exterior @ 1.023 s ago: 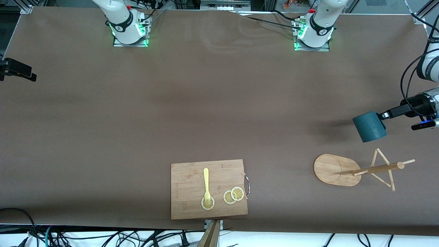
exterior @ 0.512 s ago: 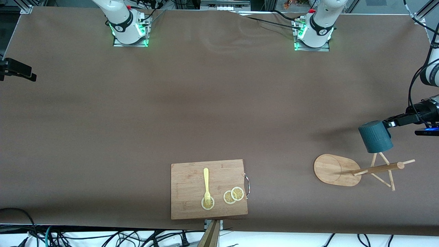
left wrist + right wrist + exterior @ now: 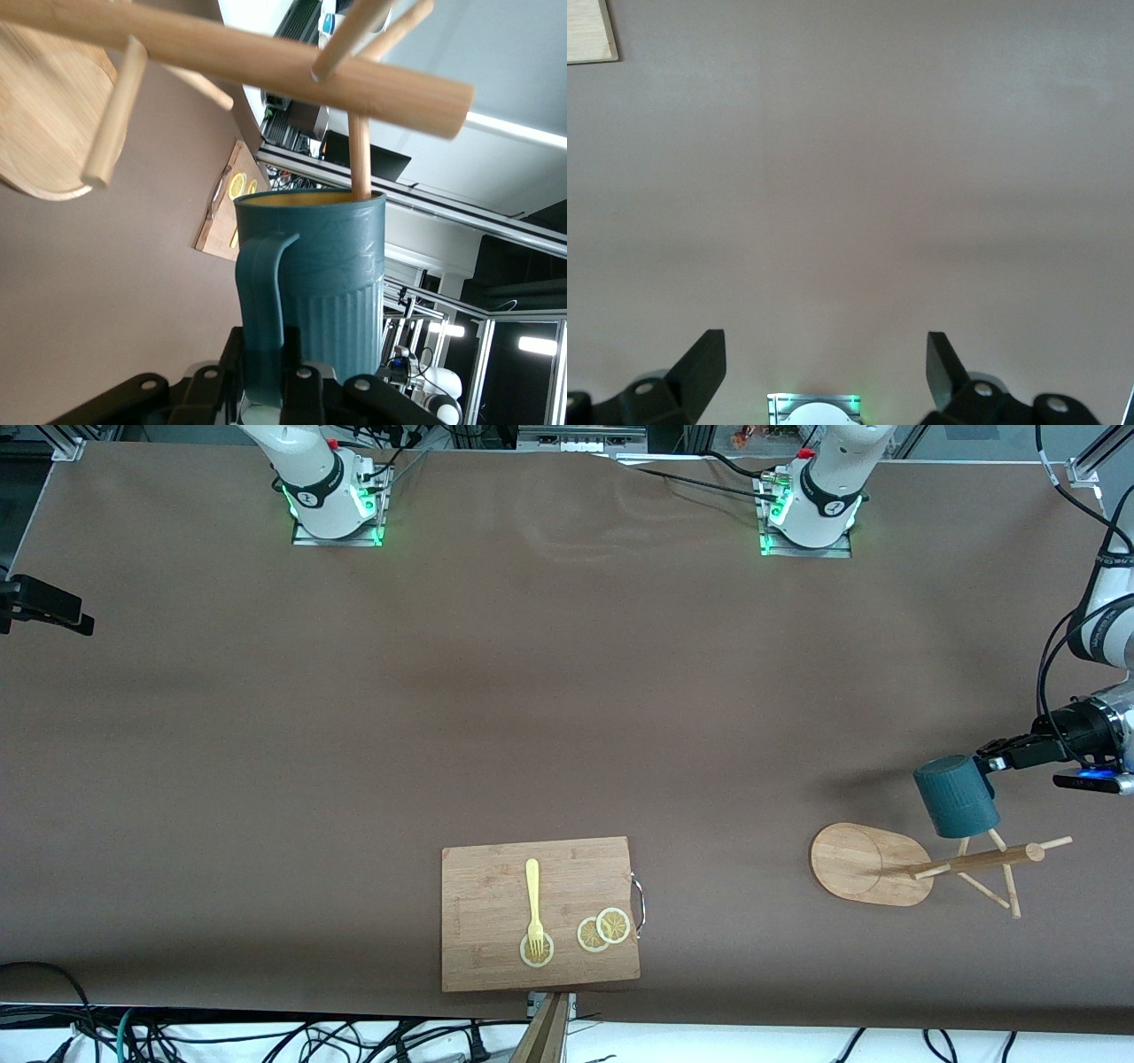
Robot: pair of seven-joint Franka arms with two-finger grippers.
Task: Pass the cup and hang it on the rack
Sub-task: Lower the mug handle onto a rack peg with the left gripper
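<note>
My left gripper [image 3: 990,763] is shut on the handle of the dark teal cup [image 3: 955,797] and holds it in the air over the rack [image 3: 961,863], at the left arm's end of the table. The rack is a light wooden mug tree with an oval base [image 3: 855,862], a pole and thin pegs. In the left wrist view my left gripper [image 3: 267,372] grips the cup's handle [image 3: 261,305], and one peg [image 3: 359,164] enters the cup's [image 3: 332,283] mouth. My right gripper [image 3: 824,367] is open and empty over bare table; its fingers show at the left edge of the front view.
A wooden cutting board [image 3: 539,912] lies near the table's front edge, with a yellow fork [image 3: 532,903] and lemon slices [image 3: 604,930] on it. The brown table [image 3: 532,691] spreads wide between the board and the arm bases.
My left gripper has carried the cup down toward the rack's pegs, and the cup has tipped so its mouth meets a peg. The rack has not moved.
</note>
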